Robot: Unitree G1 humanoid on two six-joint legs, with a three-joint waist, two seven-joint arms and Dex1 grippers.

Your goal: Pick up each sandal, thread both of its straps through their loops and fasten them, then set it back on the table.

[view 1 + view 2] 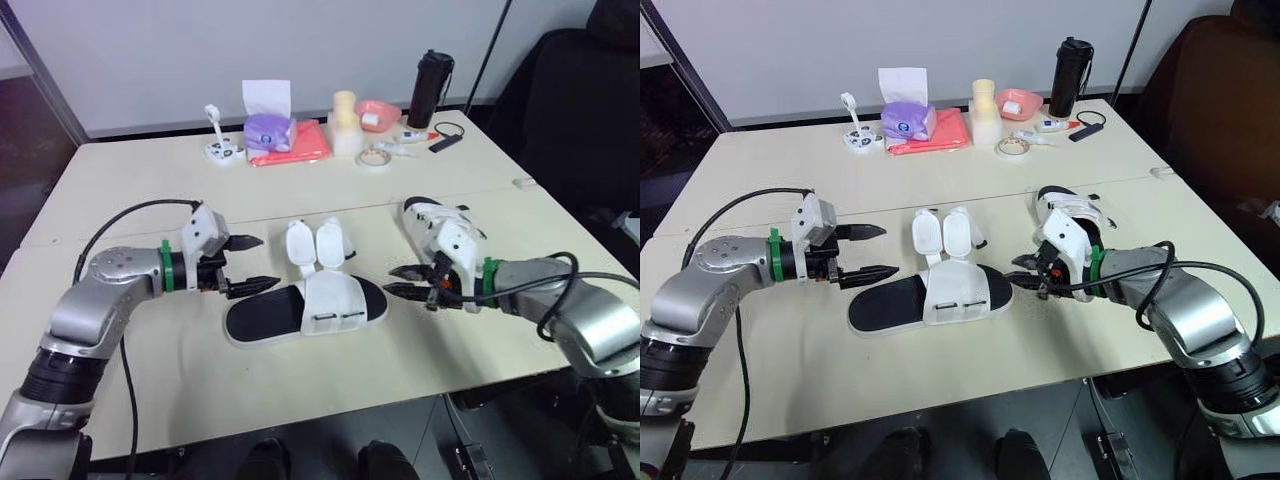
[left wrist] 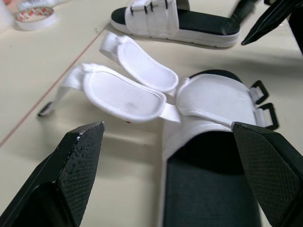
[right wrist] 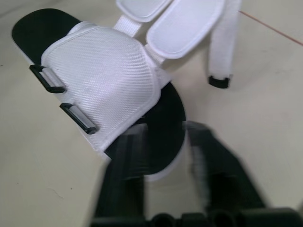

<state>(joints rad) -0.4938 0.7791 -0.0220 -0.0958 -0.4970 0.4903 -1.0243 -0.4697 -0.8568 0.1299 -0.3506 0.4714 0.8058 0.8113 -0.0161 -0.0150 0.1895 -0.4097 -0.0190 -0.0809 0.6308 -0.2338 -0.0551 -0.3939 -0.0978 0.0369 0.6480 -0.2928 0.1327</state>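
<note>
An unfastened sandal (image 1: 305, 312) with a black sole and white upper lies at the table's middle. Its two white straps (image 1: 315, 245) lie spread out behind it, and the black loops (image 3: 47, 78) on its front side hold nothing. My left gripper (image 1: 250, 264) is open at the heel end, its fingers wide apart above the sole (image 2: 208, 189). At the toe end my right gripper (image 1: 403, 280) is open with a narrow gap and nothing in it. A second sandal (image 1: 432, 222) with closed straps lies behind my right wrist, partly hidden.
Along the far edge stand a tissue box (image 1: 268, 125), a pink cloth (image 1: 300, 145), a cream cup stack (image 1: 345, 125), a tape roll (image 1: 375, 157), a pink bowl (image 1: 378, 113) and a black bottle (image 1: 430, 88). A dark chair (image 1: 590, 100) is at the right.
</note>
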